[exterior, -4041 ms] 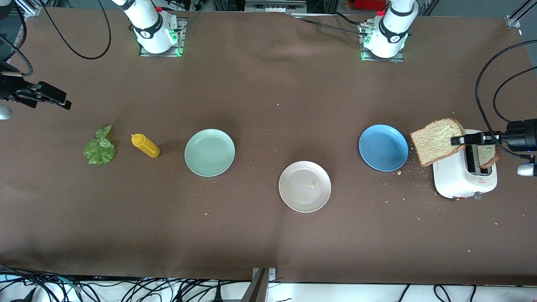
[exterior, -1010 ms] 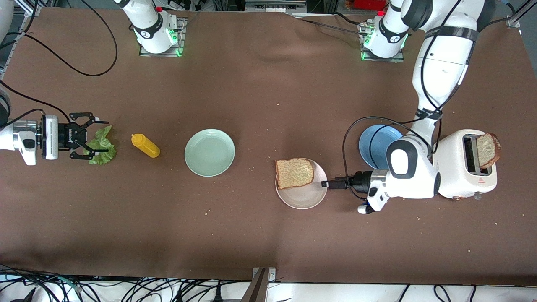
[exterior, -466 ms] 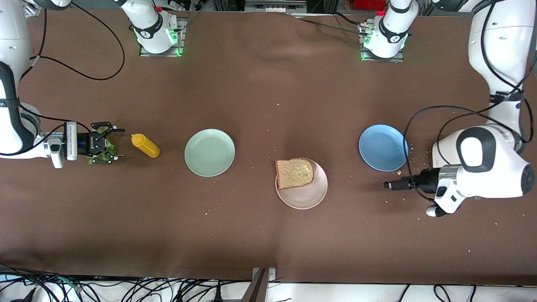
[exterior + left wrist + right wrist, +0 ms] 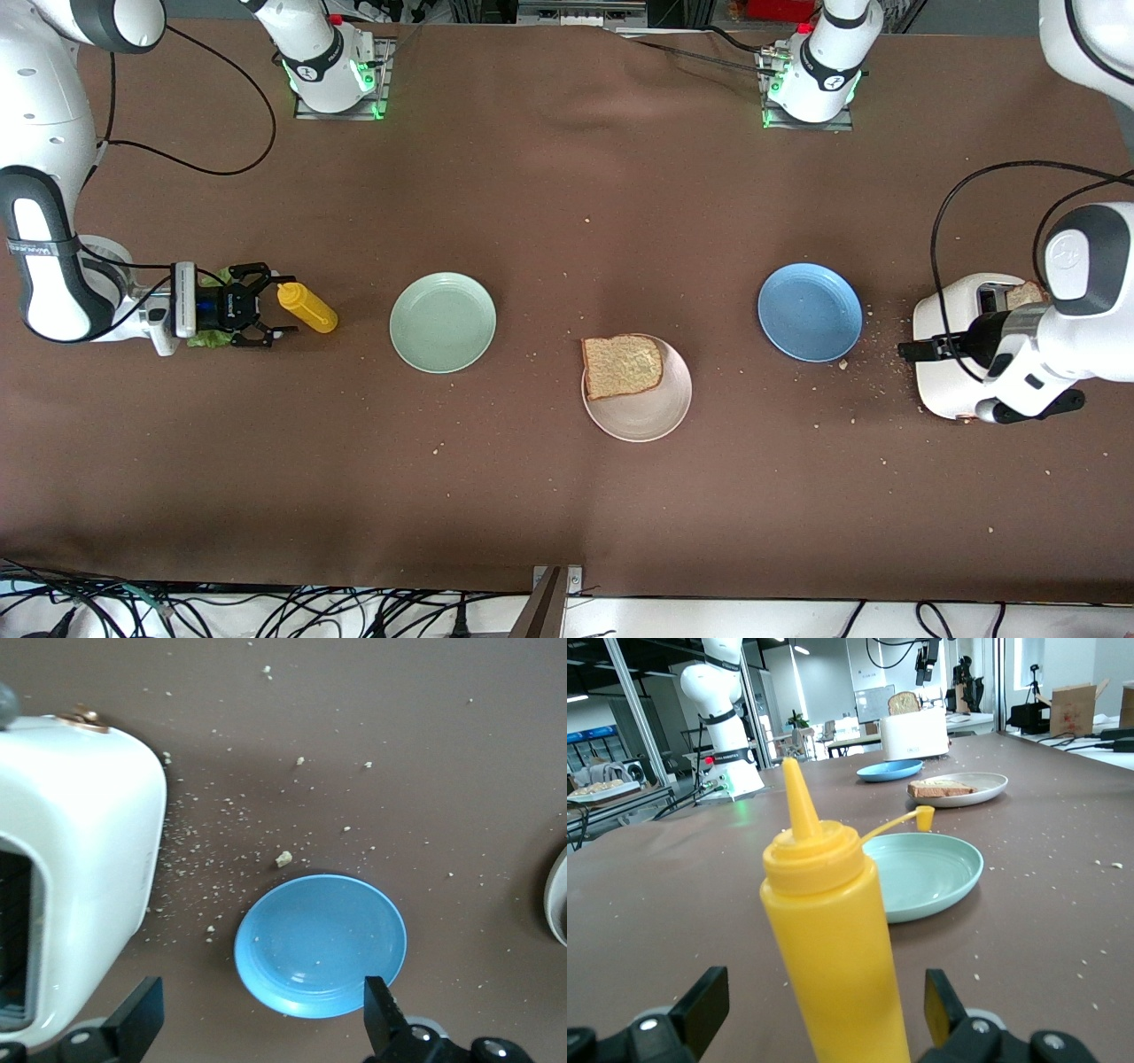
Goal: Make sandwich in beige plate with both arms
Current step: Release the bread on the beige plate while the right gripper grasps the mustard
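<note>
I had one bread slice (image 4: 622, 366) on the beige plate (image 4: 645, 416); lettuce (image 4: 209, 338) and the toaster's slice (image 4: 1026, 294) remained. Right tool (image 4: 267, 308) gaped (oddly) around the mustard bottle (image 4: 306, 307); left tool (image 4: 905, 350) hung apart beside the toaster (image 4: 952, 377).

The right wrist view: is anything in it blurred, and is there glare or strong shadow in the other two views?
Right wrist view: the yellow bottle close to the lens looks soft; the plates farther off look sharper. Left wrist view: the toaster is bright white, nearly washed out. Front view: even light, soft shadows beside the green plate.
</note>
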Controlling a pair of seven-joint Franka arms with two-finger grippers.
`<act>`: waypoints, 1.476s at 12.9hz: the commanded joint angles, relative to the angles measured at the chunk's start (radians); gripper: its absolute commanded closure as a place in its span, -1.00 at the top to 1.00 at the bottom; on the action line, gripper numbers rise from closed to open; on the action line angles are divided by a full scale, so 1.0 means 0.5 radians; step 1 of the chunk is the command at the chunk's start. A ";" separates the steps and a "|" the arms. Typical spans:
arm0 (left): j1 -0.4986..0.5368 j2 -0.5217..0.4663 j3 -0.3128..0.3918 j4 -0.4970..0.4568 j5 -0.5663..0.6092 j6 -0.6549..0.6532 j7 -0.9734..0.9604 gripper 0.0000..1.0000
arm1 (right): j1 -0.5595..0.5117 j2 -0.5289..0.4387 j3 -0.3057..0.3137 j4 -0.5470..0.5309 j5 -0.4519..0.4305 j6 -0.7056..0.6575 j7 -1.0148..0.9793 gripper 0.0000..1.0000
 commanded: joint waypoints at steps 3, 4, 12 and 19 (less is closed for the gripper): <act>0.121 -0.233 -0.002 -0.029 0.097 -0.239 -0.018 0.99 | -0.019 0.069 0.051 0.028 0.103 -0.054 -0.049 -0.05; 0.125 -0.243 0.007 -0.029 0.149 -0.249 -0.018 0.99 | -0.019 0.078 0.054 0.031 0.119 -0.051 -0.046 -0.44; 0.125 -0.249 0.035 0.048 0.315 -0.246 -0.058 0.99 | 0.134 -0.014 0.057 0.324 -0.120 -0.118 0.921 -0.99; 0.201 -0.249 0.032 0.048 0.300 -0.234 -0.052 1.00 | 0.701 -0.020 0.033 0.877 -0.347 0.102 1.916 -0.99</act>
